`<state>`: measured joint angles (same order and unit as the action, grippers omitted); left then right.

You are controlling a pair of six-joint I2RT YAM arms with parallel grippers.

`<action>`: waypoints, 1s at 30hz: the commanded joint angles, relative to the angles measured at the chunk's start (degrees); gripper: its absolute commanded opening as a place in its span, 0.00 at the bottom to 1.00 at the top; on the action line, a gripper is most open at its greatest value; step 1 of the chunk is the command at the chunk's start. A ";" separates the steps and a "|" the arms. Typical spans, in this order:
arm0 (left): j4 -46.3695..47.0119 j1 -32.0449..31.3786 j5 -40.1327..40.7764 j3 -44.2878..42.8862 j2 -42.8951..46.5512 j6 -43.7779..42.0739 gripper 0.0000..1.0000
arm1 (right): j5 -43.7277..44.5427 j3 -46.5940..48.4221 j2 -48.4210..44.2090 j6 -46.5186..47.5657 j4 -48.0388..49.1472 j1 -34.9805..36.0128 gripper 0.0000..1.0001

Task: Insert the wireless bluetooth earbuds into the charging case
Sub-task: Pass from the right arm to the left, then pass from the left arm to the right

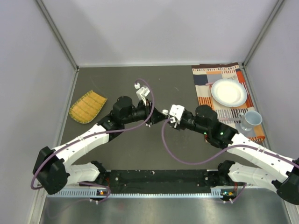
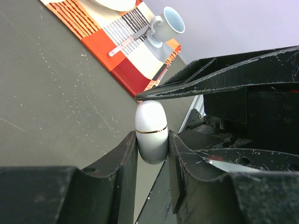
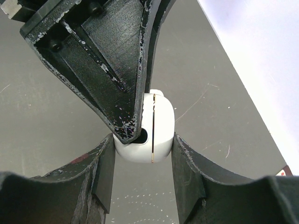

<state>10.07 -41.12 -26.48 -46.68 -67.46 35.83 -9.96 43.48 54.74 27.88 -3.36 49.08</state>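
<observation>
The charging case (image 2: 151, 130) is a small white oval shell with a thin gold seam, and its lid looks closed. Both grippers hold it above the dark table. My left gripper (image 2: 152, 142) is shut on its lower half in the left wrist view. My right gripper (image 3: 142, 147) is shut on it (image 3: 159, 130) across the seam in the right wrist view. A left finger (image 3: 107, 60) overlaps the case from above. In the top view the two grippers meet at mid-table, left (image 1: 157, 113) and right (image 1: 167, 116), partly hiding the case. No earbuds are in view.
A striped orange placemat (image 1: 205, 84) lies at the back right with a white plate (image 1: 228, 92), a pale blue cup (image 1: 251, 119) and a piece of cutlery (image 2: 126, 44). A yellow woven pad (image 1: 87, 107) lies at the left. Grey walls enclose the table.
</observation>
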 commanded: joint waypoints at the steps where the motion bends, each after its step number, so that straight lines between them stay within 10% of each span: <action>1: 2.85 -0.54 -1.82 -2.63 -0.48 -2.43 0.02 | -0.86 -0.68 -2.09 -1.33 4.84 0.93 0.12; 7: 2.07 -0.62 0.46 -1.76 1.27 -5.86 0.00 | 0.90 -1.12 -3.15 -5.98 8.27 1.02 0.63; 18: -0.40 -0.62 25.58 4.48 17.27 -19.65 0.00 | 6.41 -0.68 -6.22 -35.46 11.35 0.93 0.80; 30: 30.61 -0.62 19.71 22.48 27.73 -28.19 0.00 | -0.74 12.14 4.57 -81.44 8.27 -6.00 0.76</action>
<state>22.17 -41.63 -3.66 -29.47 -41.58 10.94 -3.18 49.60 55.37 -32.62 3.95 46.24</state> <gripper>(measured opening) 0.329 0.764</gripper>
